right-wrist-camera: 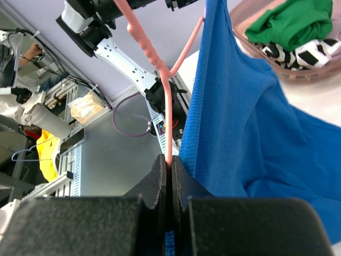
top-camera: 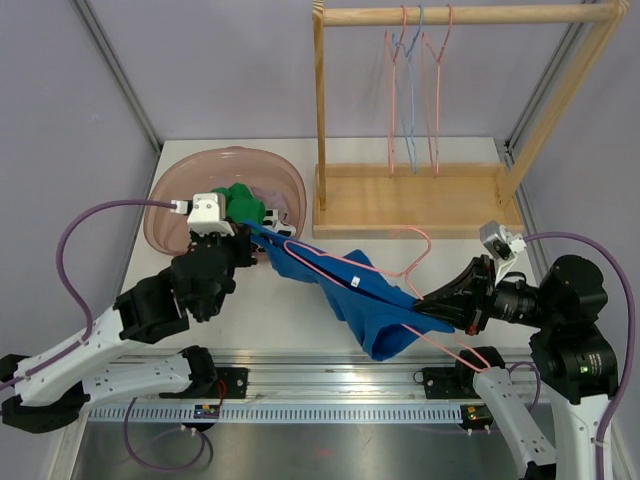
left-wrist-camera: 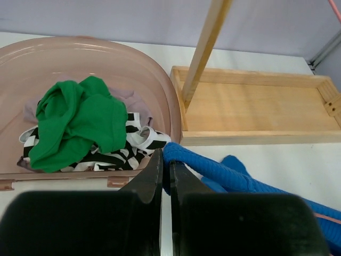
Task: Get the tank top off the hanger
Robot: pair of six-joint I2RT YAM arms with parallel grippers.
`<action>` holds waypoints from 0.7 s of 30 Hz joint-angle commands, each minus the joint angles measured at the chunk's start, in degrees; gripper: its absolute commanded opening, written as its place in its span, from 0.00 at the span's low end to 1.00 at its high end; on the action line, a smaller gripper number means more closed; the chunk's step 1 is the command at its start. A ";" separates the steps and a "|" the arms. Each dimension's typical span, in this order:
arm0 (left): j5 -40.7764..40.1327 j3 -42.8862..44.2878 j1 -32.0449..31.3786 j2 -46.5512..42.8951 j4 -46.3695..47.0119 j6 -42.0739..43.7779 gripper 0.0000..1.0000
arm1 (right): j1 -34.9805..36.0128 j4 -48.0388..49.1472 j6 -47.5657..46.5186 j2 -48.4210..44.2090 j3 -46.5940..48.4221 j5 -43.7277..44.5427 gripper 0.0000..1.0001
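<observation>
The blue tank top [top-camera: 352, 293] hangs stretched between my two grippers above the table, still on the pink hanger [top-camera: 345, 262]. My left gripper [top-camera: 250, 235] is shut on the top's upper left strap, beside the basin's rim; the left wrist view shows the blue knit [left-wrist-camera: 213, 172] pinched between the jaws of the left gripper [left-wrist-camera: 165, 166]. My right gripper [top-camera: 428, 303] is shut on the hanger's pink wire at the lower right. In the right wrist view the wire [right-wrist-camera: 167, 122] runs up from the jaws of the right gripper [right-wrist-camera: 169, 163], with the blue fabric [right-wrist-camera: 240, 117] just to its right.
A pink plastic basin [top-camera: 170, 205] at the back left holds green [left-wrist-camera: 74, 120] and black-and-white clothes [left-wrist-camera: 130, 146]. A wooden rack [top-camera: 415, 195] stands at the back right, with several empty wire hangers [top-camera: 412, 95] on its rail.
</observation>
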 commanded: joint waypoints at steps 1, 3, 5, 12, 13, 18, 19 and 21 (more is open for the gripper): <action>-1.97 2.22 3.32 -2.21 -3.49 -3.85 0.00 | 0.56 3.97 1.25 -1.65 0.34 -6.06 0.00; -1.01 2.57 3.76 -1.95 -4.63 -4.20 0.00 | 0.56 4.85 1.52 -2.18 0.25 -5.98 0.00; 1.96 2.84 3.85 -1.86 -4.12 -3.07 0.00 | 0.56 6.94 2.49 -2.97 -0.28 -4.94 0.00; 33.59 -5.94 3.67 -4.93 12.31 4.06 0.00 | 0.47 35.92 20.75 -9.38 -11.95 7.79 0.00; 38.67 -7.17 3.67 -4.93 13.81 4.06 0.00 | 0.47 43.88 25.03 -10.61 -13.62 9.12 0.00; 46.45 -12.35 1.83 -3.88 19.26 3.27 0.00 | 0.47 58.28 30.43 -12.03 -19.88 19.92 0.00; 49.07 -13.06 1.30 -3.88 20.14 3.53 0.00 | 0.56 60.03 31.13 -11.85 -20.31 21.42 0.00; 51.81 -15.08 -1.07 -3.88 23.04 4.32 0.00 | 0.56 62.40 32.89 -11.59 -21.98 25.54 0.00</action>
